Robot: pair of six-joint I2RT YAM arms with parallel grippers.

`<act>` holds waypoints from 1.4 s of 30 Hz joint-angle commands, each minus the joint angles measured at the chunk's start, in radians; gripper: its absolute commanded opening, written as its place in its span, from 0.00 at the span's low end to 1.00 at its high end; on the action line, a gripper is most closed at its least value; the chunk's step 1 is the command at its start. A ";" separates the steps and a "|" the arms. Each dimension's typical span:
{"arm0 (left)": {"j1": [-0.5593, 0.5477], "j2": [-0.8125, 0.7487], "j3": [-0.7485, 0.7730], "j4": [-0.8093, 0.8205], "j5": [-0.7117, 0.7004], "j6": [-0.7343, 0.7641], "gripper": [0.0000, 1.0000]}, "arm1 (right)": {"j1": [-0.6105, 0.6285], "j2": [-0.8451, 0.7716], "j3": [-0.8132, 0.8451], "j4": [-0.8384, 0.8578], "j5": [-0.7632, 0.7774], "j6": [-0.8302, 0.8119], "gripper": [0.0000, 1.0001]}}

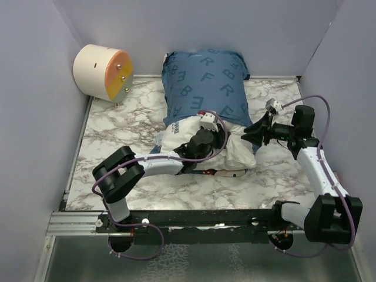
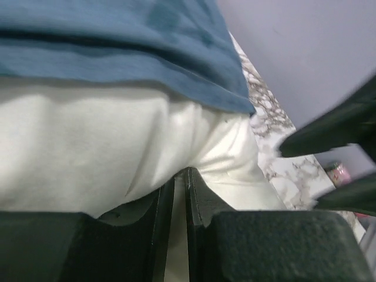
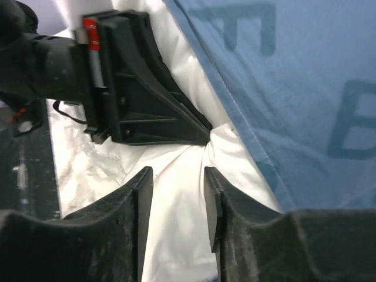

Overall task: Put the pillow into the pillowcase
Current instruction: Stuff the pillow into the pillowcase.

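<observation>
The blue lettered pillowcase (image 1: 205, 82) lies at the back of the marble table, and the white pillow (image 1: 238, 155) sticks out of its near opening. My left gripper (image 1: 197, 143) rests on that exposed end. In the left wrist view its jaws (image 2: 180, 173) are pinched on a fold of the pillow (image 2: 88, 147), just below the pillowcase hem (image 2: 117, 41). My right gripper (image 1: 249, 130) is at the pillow's right edge. Its jaws (image 3: 176, 173) stand apart over the pillow (image 3: 176, 235), beside the pillowcase (image 3: 305, 88), facing the left gripper's tip (image 3: 202, 134), where the cloth gathers in wrinkles.
A cream cylinder with an orange face (image 1: 103, 71) lies at the back left corner. Lilac walls close in the table (image 1: 117, 135) on the left, back and right. A black rail (image 1: 194, 218) runs along the near edge by the arm bases.
</observation>
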 commanded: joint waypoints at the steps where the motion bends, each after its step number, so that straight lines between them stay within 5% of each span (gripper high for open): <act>1: 0.089 0.043 -0.060 -0.011 -0.053 -0.041 0.18 | -0.008 -0.134 0.039 0.002 0.115 -0.095 0.43; 3: 0.096 0.051 -0.067 -0.004 -0.025 -0.041 0.18 | -0.008 -0.181 -0.011 0.127 0.178 -0.085 0.55; 6: 0.106 0.066 -0.074 0.026 0.025 -0.045 0.17 | -0.007 -0.187 -0.080 0.279 0.118 -0.219 0.87; 11: 0.115 0.084 -0.068 0.055 0.067 -0.037 0.15 | 0.018 -0.069 -0.108 0.375 0.175 -0.447 0.92; 19: 0.137 0.081 -0.109 0.091 0.099 -0.044 0.12 | 0.039 0.058 -0.103 0.565 0.235 -0.307 0.68; 26: 0.144 0.091 -0.103 0.106 0.129 -0.051 0.10 | 0.081 0.109 -0.126 0.585 0.314 -0.343 0.50; 33: 0.149 0.088 -0.102 0.106 0.126 -0.058 0.09 | 0.085 0.079 -0.119 0.518 0.283 -0.386 0.02; 38: 0.161 0.087 -0.080 0.103 0.112 -0.059 0.07 | 0.085 0.046 -0.101 0.353 0.110 -0.516 0.01; 42: 0.166 0.081 -0.046 0.139 0.106 -0.011 0.07 | 0.087 0.077 -0.068 0.277 0.111 -0.491 0.01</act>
